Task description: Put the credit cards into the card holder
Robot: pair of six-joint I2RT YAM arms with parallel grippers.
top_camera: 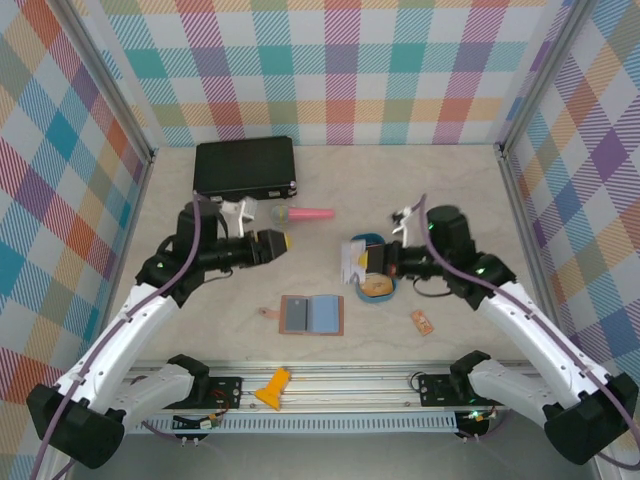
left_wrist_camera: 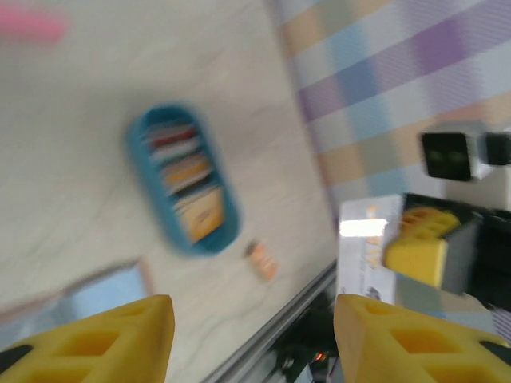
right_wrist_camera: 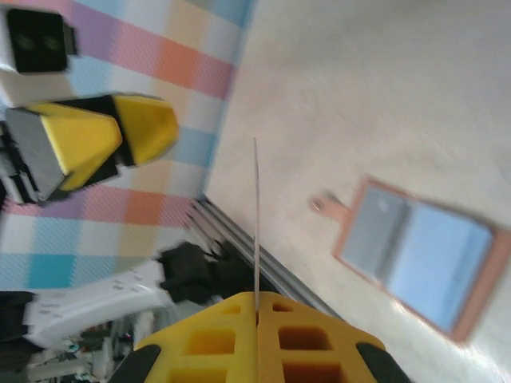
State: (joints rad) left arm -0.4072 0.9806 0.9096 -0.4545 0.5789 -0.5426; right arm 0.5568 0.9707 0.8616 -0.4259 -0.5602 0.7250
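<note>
Top view: the right gripper (top_camera: 362,262) hangs high above the blue tray (top_camera: 375,297), clamped on a white card (top_camera: 351,262) held fairly flat, probably just lifted out for carrying. The card holder (top_camera: 312,314) lies open and flat on the table near the front edge, between the two arms, grey-blue inner side up, so its pockets are reachable. The left gripper (top_camera: 275,243) hovers off to the left, pointing toward the right one, likely waiting to take or steady the card. Left wrist view: the left gripper (left_wrist_camera: 251,339) has its fingers spread wide with nothing between them; the remaining credit cards (left_wrist_camera: 188,179) sit stacked on edge inside the blue tray (left_wrist_camera: 230,219), and the right gripper (left_wrist_camera: 391,247) holds the white card (left_wrist_camera: 366,255) at the right. Blurry, so card count is unclear. Right wrist view: the right gripper (right_wrist_camera: 257,319) pinches the white card (right_wrist_camera: 256,215), seen edge-on as a thin line; the card holder (right_wrist_camera: 423,259) lies open below and well apart, so the insertion is not yet begun.
</note>
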